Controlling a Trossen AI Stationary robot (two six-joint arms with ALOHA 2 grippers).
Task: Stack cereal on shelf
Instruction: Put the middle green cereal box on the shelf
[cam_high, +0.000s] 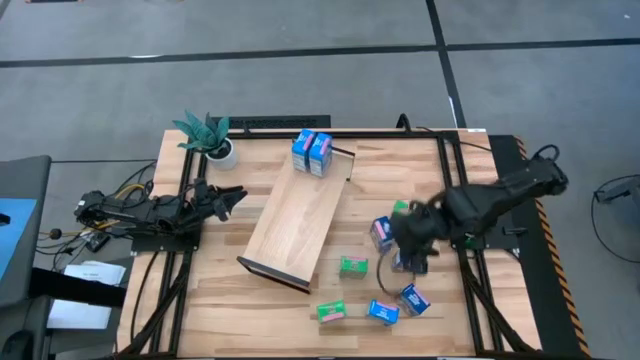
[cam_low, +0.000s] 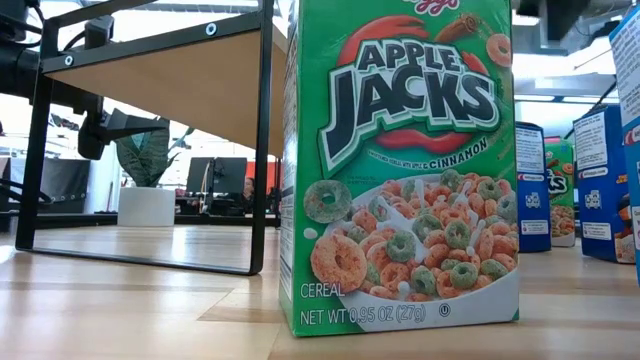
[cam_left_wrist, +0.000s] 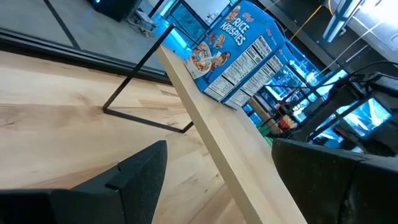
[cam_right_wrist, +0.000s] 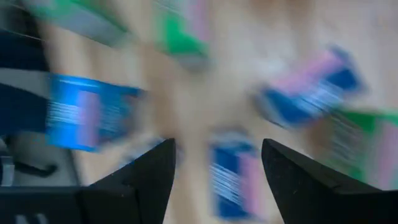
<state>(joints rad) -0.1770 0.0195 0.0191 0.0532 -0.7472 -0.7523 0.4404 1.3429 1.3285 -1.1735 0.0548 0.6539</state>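
Note:
The shelf (cam_high: 297, 215), a long light-wood board, stands slantwise mid-table on dark end frames (cam_low: 262, 150). Two blue cereal cartons (cam_high: 311, 152) stand on its far end and also show in the left wrist view as cartons (cam_left_wrist: 233, 53). Several more cartons lie on the table right of it, among them a green carton (cam_high: 352, 266), a blue one (cam_high: 415, 298) and a blue-pink one (cam_high: 381, 232). A green carton (cam_low: 400, 170) stands upright close to the low camera. My right gripper (cam_high: 408, 250) hangs open above these cartons, with a blue carton (cam_right_wrist: 230, 180) below its gap. My left gripper (cam_high: 232, 197) waits open left of the shelf.
A potted plant (cam_high: 212, 140) stands at the table's far left corner, just beyond the left gripper. Dark frame rails (cam_high: 455, 180) run along both sides of the table. Bare slatted tabletop (cam_high: 215, 300) lies near the front left.

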